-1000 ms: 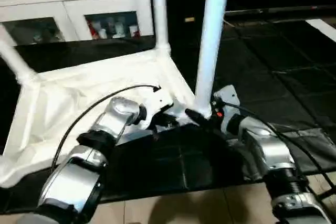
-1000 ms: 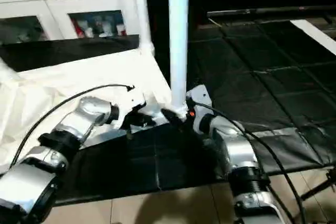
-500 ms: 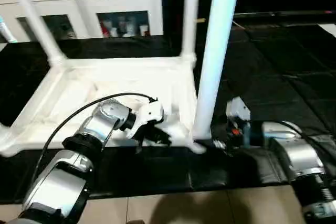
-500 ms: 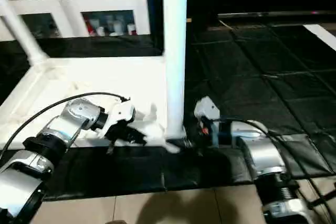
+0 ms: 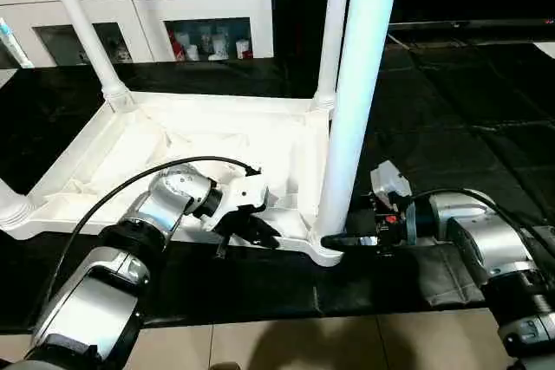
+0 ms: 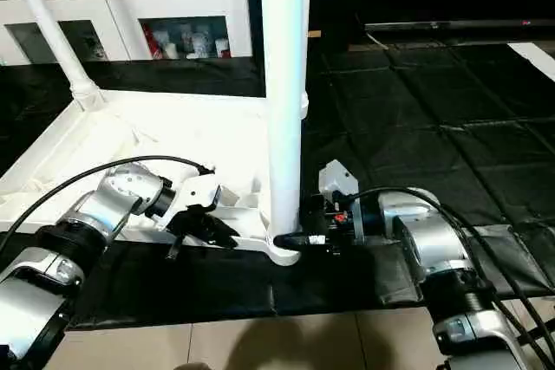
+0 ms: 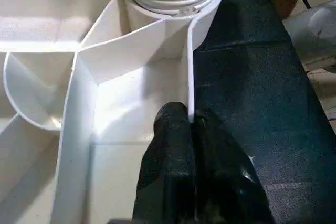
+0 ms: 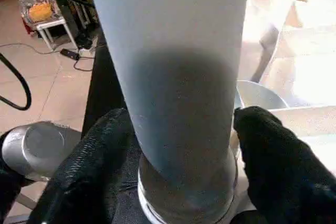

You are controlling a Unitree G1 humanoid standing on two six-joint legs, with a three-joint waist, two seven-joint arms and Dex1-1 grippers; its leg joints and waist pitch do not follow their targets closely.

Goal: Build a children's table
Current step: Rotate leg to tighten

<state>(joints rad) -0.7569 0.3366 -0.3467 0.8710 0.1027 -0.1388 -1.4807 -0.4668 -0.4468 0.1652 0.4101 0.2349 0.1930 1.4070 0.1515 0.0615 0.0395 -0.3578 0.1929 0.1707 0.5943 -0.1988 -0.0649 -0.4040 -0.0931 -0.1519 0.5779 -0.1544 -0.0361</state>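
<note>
White upturned table (image 5: 217,140), rim pinched by left gripper (image 7: 191,124); right gripper (image 8: 181,150) clasping upright leg (image 5: 360,84) at 5 o'clock corner.

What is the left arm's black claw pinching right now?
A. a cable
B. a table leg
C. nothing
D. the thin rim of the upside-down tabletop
D: the left gripper has its jaws shut on the tabletop's thin rim, near the corner socket holding the leg.
</note>
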